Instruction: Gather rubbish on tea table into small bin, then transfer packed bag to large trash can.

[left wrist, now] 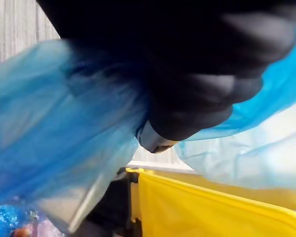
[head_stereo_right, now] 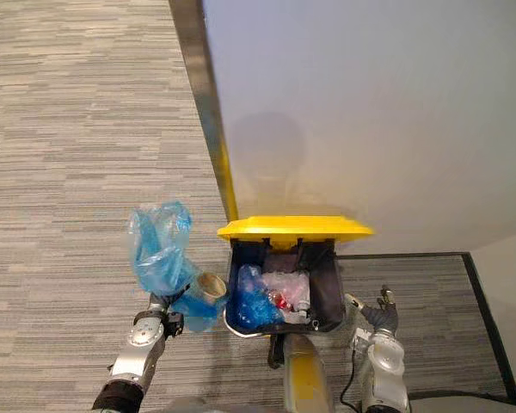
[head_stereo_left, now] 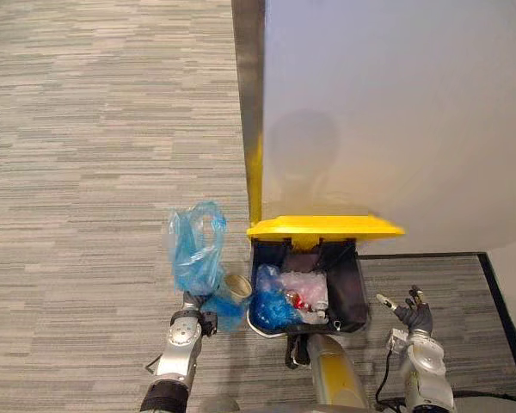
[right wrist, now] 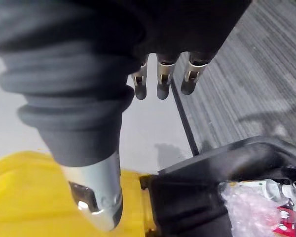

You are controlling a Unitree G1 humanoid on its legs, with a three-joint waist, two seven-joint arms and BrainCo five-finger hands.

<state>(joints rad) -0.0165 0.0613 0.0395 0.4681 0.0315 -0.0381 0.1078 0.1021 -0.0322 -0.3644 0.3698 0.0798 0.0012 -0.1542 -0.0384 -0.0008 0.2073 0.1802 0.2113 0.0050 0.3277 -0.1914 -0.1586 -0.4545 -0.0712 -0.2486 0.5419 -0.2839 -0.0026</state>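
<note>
Left hand (head_stereo_left: 191, 305) clutches blue bag (head_stereo_left: 195, 245); right hand (head_stereo_left: 413, 315) splayed.

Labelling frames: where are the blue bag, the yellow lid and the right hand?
blue bag (head_stereo_left: 193, 248), left eye view, its upper bulge.
yellow lid (head_stereo_left: 325, 226), left eye view, its middle.
right hand (head_stereo_left: 414, 316), left eye view, its palm.

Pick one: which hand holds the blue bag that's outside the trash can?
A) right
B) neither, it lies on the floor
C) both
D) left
D: the left hand has its fingers closed on the blue bag, held up just beside the open trash can, while the right hand hangs open and empty on the can's other side.
</note>
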